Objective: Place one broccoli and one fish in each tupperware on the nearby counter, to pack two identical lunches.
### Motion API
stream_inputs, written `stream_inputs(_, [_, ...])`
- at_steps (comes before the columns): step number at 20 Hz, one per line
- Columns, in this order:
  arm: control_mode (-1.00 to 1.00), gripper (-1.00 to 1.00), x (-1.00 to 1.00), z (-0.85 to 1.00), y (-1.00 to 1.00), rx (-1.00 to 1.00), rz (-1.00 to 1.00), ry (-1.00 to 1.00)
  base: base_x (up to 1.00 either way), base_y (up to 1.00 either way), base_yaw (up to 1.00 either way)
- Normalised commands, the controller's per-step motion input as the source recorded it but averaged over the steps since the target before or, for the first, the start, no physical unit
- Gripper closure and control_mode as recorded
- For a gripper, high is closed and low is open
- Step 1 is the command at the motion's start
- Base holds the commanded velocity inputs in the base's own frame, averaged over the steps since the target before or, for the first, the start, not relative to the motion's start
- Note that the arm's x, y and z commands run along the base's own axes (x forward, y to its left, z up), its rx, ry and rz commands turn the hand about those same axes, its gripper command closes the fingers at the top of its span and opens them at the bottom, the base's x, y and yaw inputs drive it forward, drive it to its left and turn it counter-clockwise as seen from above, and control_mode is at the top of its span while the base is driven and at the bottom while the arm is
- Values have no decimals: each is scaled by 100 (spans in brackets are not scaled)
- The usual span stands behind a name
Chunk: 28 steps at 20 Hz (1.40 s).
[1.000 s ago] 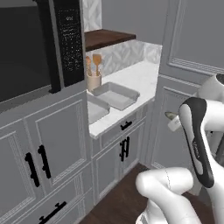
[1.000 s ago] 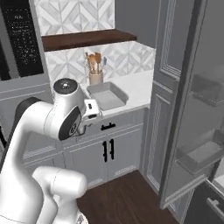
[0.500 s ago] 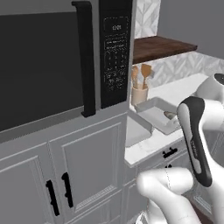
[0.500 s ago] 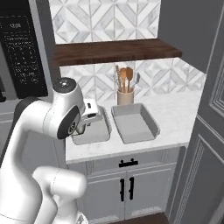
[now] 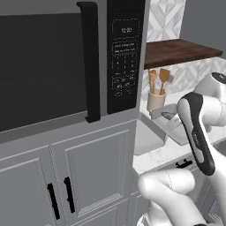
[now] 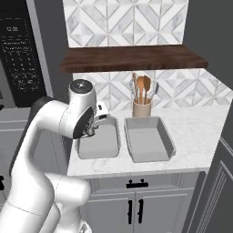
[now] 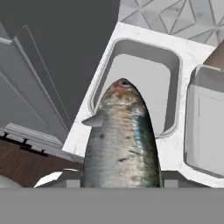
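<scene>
Claw grips a fish [image 7: 120,140], carrying it; next, lower it into the empty tupperware [image 7: 175,65] at the hand view's upper centre.

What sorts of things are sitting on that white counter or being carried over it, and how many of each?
Pale-grey tupperware trays: 2, the left tray and the right tray, side by side and both empty.
Tan utensil crock: 1, holding wooden utensils, behind the right tray.
Fish: 1, carried at the gripper above the left tray.
Total: 4
</scene>
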Motion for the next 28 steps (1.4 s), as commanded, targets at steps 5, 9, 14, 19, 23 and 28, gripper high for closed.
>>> stream_inputs(5, [-100,100,100,-23,-34,2,-5,14,0,0,0])
stream_inputs(9, [-100,100,95,-34,-54,-2,-25,18,0,0,0])
stream_inputs(14, [-100,100,64,-49,-96,0,-5,2,0,0,0])
stream_inputs(19, [-100,100,58,-47,-68,-1,-1,4,0,0,0])
stream_inputs(23, [-100,100,54,-59,-38,-8,-3,5,0,0,0])
stream_inputs(28, [-100,100,44,-46,-60,0,0,4,0,0,0])
